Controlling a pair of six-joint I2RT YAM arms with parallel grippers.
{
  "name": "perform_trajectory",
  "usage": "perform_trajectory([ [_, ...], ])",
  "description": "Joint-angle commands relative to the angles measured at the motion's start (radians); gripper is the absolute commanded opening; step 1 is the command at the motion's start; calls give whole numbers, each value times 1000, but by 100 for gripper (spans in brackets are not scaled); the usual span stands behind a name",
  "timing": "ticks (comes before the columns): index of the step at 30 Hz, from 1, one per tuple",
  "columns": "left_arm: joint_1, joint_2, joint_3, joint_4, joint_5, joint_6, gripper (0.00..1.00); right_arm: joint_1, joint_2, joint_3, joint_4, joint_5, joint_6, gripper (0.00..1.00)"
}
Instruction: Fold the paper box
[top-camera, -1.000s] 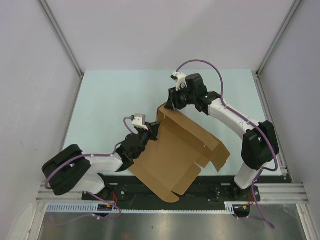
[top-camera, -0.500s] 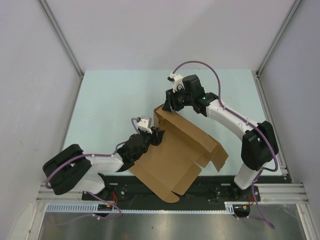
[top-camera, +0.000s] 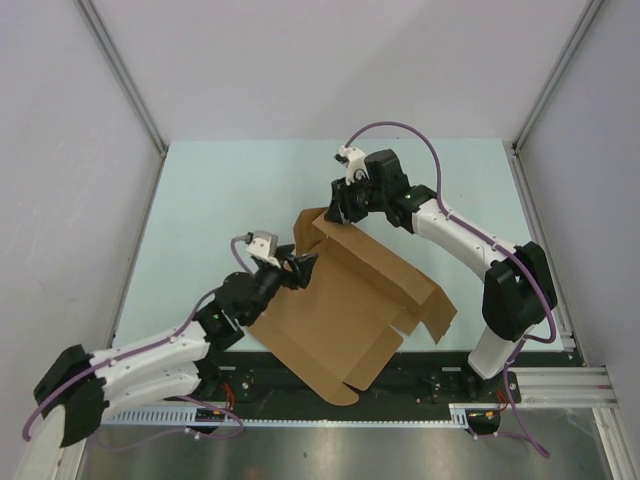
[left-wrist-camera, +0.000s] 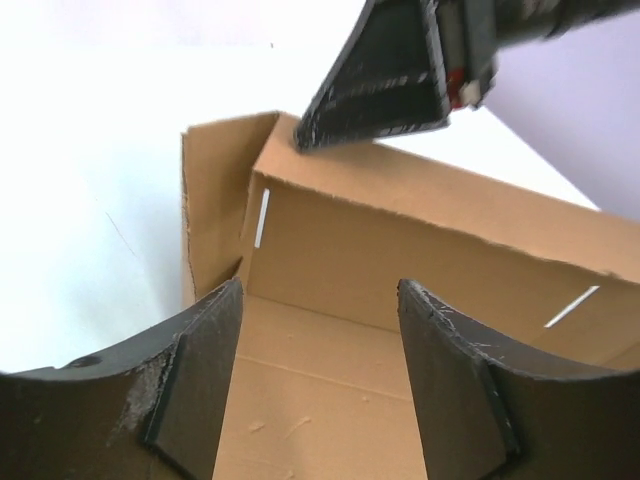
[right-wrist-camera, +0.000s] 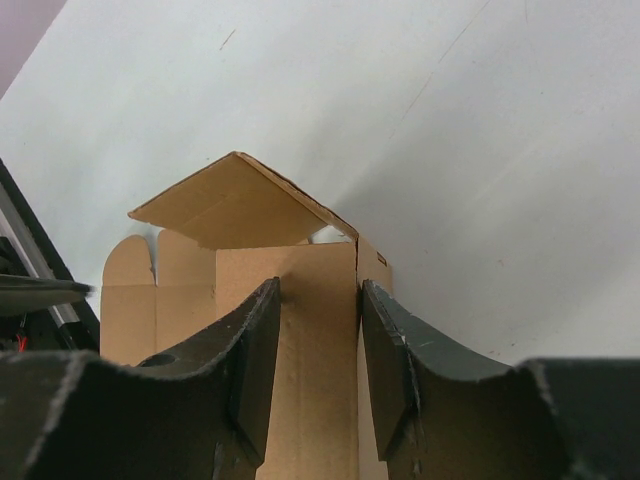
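The paper box is plain brown cardboard, lying partly folded in the middle of the table. Its back wall stands upright, with a side flap at the left corner. My right gripper sits on the top left end of that wall. In the right wrist view its jaws are closed on the cardboard panel, which fills the gap. My left gripper is at the box's left edge. Its jaws stand open over the box floor with nothing between them. The right gripper's finger shows above the wall.
The pale green tabletop spreads around the box. A metal rail with the arm bases runs along the near edge. Slanted frame posts and white walls close in the sides.
My left gripper has let go of the box's left wall, opened and drawn back to the left. The right gripper has shifted slightly left with the back wall in its grip.
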Motion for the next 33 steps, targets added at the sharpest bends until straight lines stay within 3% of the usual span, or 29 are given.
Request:
perform_trajectory([
  [1, -6, -166, 1, -114, -25, 54, 70, 3, 20, -25, -59, 44, -28, 41],
  [4, -5, -266, -8, -140, -62, 74, 72, 5, 23, -25, -60, 44, -27, 42],
  [7, -3, -324, -24, -145, -195, 85, 78, 6, 21, -25, -63, 48, -30, 41],
  [9, 15, -323, -30, -116, -275, 94, 82, 6, 20, -25, -63, 48, -31, 42],
  [11, 86, -274, -16, -123, -264, 71, 85, 6, 17, -25, -66, 50, -31, 41],
  [19, 414, 29, 45, -33, -15, -94, 83, 16, 21, -25, -69, 50, -33, 41],
  [33, 448, 402, 94, 355, 439, -46, 78, 20, 26, -25, -73, 48, -35, 40],
])
